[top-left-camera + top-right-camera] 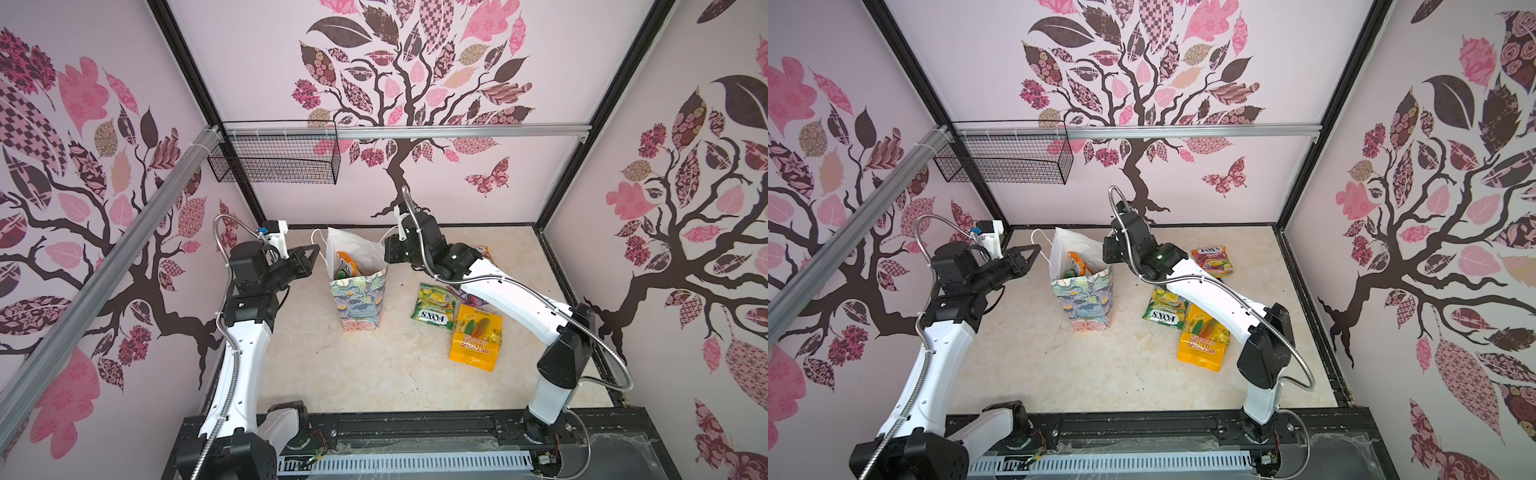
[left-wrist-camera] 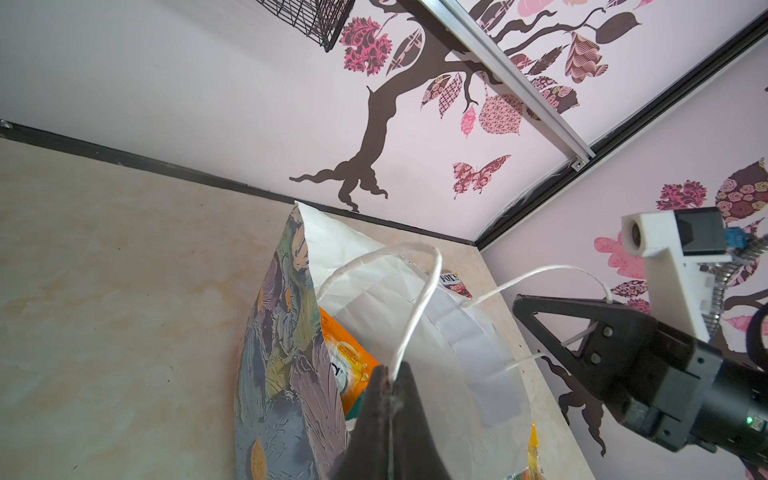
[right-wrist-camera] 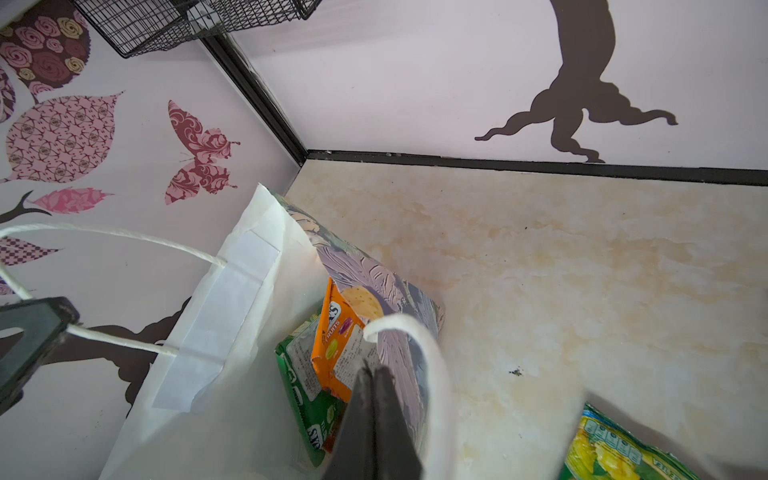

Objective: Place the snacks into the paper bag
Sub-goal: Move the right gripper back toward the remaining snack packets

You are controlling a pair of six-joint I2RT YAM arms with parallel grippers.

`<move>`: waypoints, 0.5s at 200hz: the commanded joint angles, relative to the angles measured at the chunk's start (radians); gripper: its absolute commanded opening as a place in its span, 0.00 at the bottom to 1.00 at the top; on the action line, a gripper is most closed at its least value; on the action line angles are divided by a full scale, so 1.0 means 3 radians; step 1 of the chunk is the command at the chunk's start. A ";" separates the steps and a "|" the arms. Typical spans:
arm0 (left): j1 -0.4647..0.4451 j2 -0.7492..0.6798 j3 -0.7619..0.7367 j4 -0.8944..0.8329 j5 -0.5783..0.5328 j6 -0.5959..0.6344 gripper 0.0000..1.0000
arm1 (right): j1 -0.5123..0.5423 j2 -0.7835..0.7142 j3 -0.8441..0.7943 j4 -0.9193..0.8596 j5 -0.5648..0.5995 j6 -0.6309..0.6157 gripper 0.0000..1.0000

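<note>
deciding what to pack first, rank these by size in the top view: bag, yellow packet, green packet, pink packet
1. bag
2. yellow packet
3. green packet and pink packet: they look about alike. The right arm covers part of the green one and the pink one lies farther back, so they are not ranked.

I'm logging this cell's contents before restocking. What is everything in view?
bag: one, floral outside, white inside, upright mid-table.
handles: two, white cord, one pinched by each gripper.
bagged packets: two showing, orange and green, inside bag.
loose packets: three clear, green, yellow-orange, pink-orange, on table right of bag.
basket: one, black wire, hung high at back left.
table: one, beige marbled.
left gripper: one, black, shut, left of bag.
right gripper: one, black, shut, right of bag.
</note>
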 commanded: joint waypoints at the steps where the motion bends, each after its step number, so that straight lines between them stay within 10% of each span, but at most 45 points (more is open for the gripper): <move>1: -0.0046 -0.0036 -0.0011 0.0206 0.0084 0.0082 0.06 | -0.0008 -0.0293 0.0058 -0.0093 0.0029 -0.0091 0.00; 33: -0.0126 -0.0029 0.0006 0.0130 0.0039 0.0146 0.08 | -0.0006 -0.0355 -0.0071 -0.0101 0.0028 -0.0078 0.04; 100: -0.0214 -0.0034 0.0028 0.0018 -0.0111 0.0183 0.16 | -0.0006 -0.0898 -0.0515 -0.0288 -0.0045 -0.0398 0.44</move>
